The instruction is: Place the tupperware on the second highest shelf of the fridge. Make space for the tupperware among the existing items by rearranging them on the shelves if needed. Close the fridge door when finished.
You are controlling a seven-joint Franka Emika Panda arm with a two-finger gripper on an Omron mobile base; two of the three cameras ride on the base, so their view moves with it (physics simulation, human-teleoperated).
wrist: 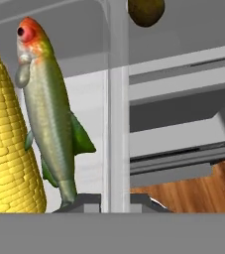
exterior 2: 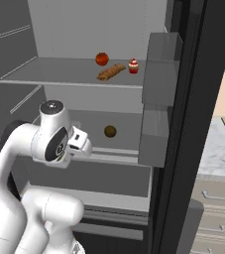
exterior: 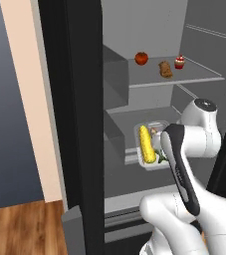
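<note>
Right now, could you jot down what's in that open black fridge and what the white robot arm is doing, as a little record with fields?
Upper thin-edged shelf: red tomato, brown bread roll, red-topped cupcake.
Shelf below, thick front edge: brownish-green round fruit.
Clear plastic tupperware: yellow corn cob and a red-headed green fish inside.
Gripper: jaws shut on the tupperware, held at the thick-edged shelf.
Fridge door: open.

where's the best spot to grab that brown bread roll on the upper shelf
Grip the long brown bread roll across its narrow middle, coming straight in from the open front of the black fridge. It lies flat and slanted on the grey shelf, so turn the claw to span its short width. The red tomato and red-topped cupcake stand apart from it.
</note>
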